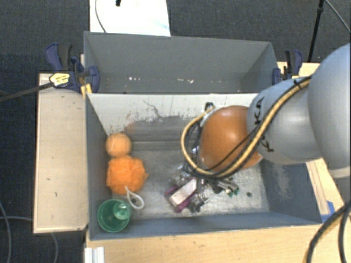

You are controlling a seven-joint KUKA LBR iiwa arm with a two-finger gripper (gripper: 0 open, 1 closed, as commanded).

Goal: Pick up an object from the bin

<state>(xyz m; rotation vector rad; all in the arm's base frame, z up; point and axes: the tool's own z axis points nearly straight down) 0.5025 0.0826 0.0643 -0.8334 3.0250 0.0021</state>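
Arm [307,119]: thick, rounded, silver-grey casing; bore black lettering [267,142] on its side. Wrist cover [226,131]: orange, glossy, dome-shaped. Cables [187,141]: yellow and black, ran along the arm and looped round the cover. Gripper [204,186]: dark metal, sat beneath the cover.

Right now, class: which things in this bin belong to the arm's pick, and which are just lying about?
In the job: the gripper, low in the middle of the bin; the small pink and white thing directly under it.

Lying about, along the left side: orange ball; orange mesh puff with white cord loop; green round cup in the near corner.
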